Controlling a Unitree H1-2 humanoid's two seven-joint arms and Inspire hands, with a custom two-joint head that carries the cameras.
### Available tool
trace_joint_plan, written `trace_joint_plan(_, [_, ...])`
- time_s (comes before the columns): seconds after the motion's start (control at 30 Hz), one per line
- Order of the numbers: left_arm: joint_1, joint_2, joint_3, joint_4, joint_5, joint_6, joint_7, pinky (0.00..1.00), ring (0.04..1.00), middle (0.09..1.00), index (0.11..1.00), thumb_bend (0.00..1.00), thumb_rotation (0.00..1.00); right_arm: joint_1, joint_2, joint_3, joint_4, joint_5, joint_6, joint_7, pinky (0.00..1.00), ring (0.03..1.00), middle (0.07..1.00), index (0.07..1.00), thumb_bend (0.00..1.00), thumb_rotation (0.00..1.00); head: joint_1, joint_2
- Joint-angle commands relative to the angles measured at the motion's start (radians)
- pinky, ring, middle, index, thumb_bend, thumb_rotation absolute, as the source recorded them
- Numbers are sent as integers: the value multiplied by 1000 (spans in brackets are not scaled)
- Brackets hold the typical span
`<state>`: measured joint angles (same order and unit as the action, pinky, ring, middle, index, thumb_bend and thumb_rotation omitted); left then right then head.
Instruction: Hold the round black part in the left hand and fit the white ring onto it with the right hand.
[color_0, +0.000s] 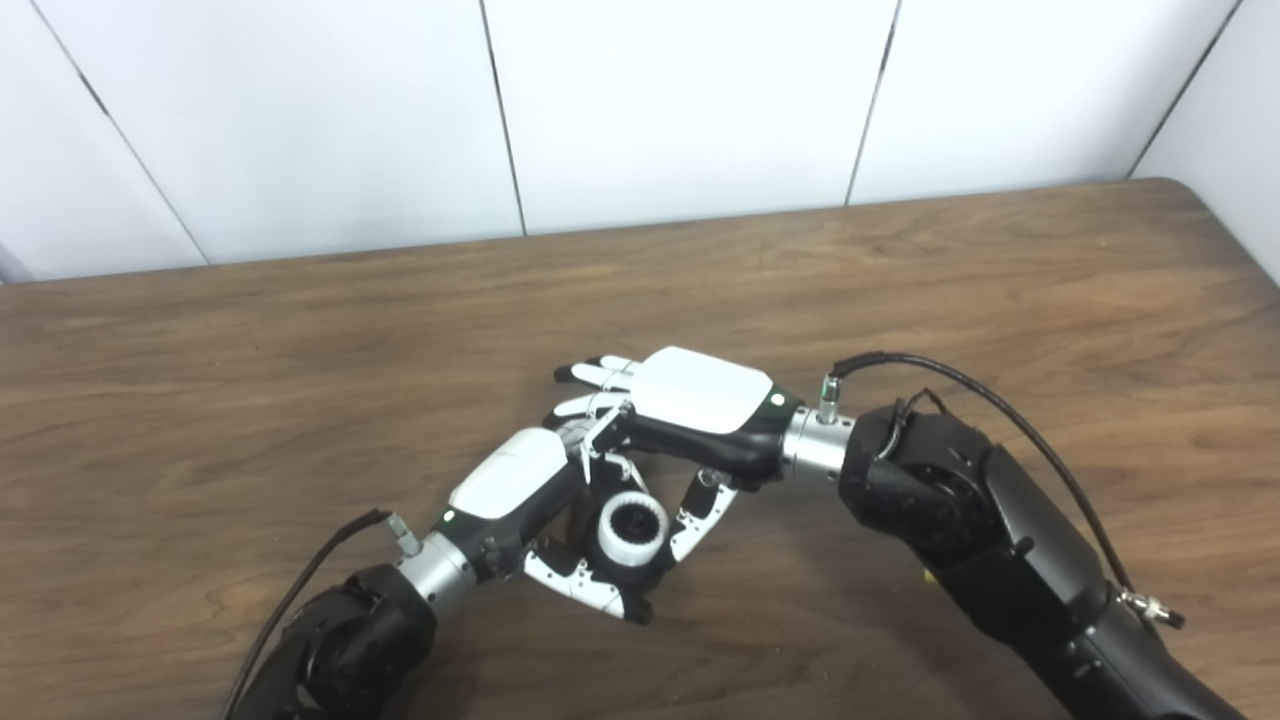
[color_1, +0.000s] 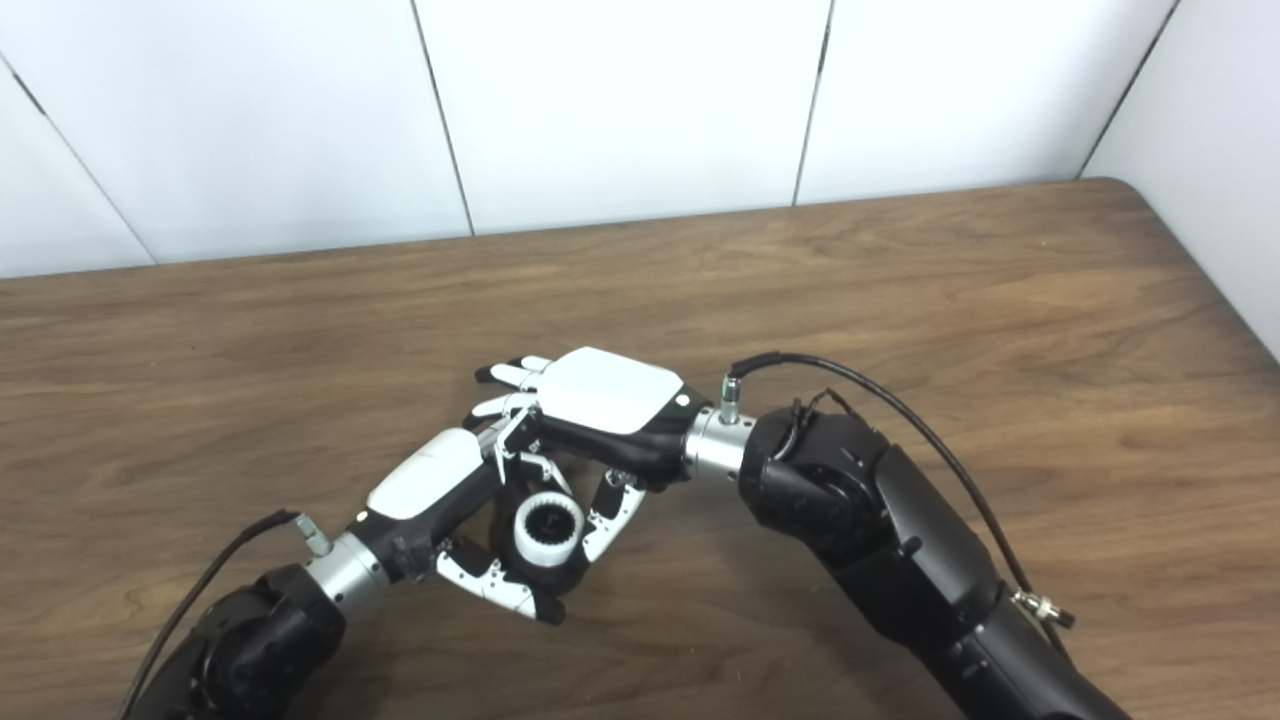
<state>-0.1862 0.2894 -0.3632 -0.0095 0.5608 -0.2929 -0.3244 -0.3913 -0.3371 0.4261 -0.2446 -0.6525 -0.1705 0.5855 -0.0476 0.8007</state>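
Round black part (color_0: 628, 560), seen mostly as a dark toothed centre and a dark rim below, low in the middle of the wooden table (color_0: 300, 350), between the two hands. White ring (color_0: 632, 525) around its upper end, open face turned up and toward the cameras, so the shared axis tilted, neither upright nor flat. How fully seated on the part: cannot tell.

Left hand (color_0: 520, 490) reaching in from the lower left, white back plate uppermost, thumb (color_0: 585, 590) curled under the part and fingers closed over its far side; holding the part just above the tabletop.

Right hand (color_0: 700, 400) coming in from the right, back plate up, lying over the left hand's knuckles. Long fingers (color_0: 595, 375) nearly straight, pointing left past the part and touching nothing visible. Thumb (color_0: 705, 515) angled down to the ring's right edge, at or just beside it; contact not clear. No closed grasp on the ring visible; whether anything is pinched beneath the palm: cannot tell.
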Motion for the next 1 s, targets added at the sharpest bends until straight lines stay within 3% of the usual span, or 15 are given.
trace_joint_plan(0.0, [-24,-4,3,-42,-17,-15,13,1000,1000,867,483,525,57,-16,-1,1,-5,2,-25,-21,1000,1000,889,482,526,136,-1,0])
trace_joint_plan(0.4, [-22,1,-5,-8,34,-41,47,1000,989,862,483,525,57,-6,-13,3,-38,70,22,35,1000,1000,916,489,525,150,-7,22])
trace_joint_plan(0.43, [-23,1,-6,-6,42,-42,50,1000,990,861,483,525,58,-6,-14,0,-41,82,28,39,1000,1000,915,524,758,199,-9,28])
trace_joint_plan(0.5, [-26,5,-7,5,64,-49,58,1000,994,862,483,525,57,-5,-18,-7,-55,105,43,50,1000,1000,912,561,951,247,-10,33])
trace_joint_plan(0.57, [-30,11,-10,25,90,-63,75,1000,987,855,483,525,57,-6,-24,-15,-84,125,77,72,1000,1000,912,634,993,274,-10,31])
trace_joint_plan(0.8, [-40,16,-11,67,108,-75,104,1000,1000,839,483,525,58,-10,-39,-54,-160,207,177,116,1000,1000,994,831,1000,290,-7,26])
trace_joint_plan(0.97, [-47,17,-19,75,120,-81,118,1000,1000,865,483,525,56,3,-51,-94,-189,257,235,120,1000,1000,1000,910,1000,277,-6,29])
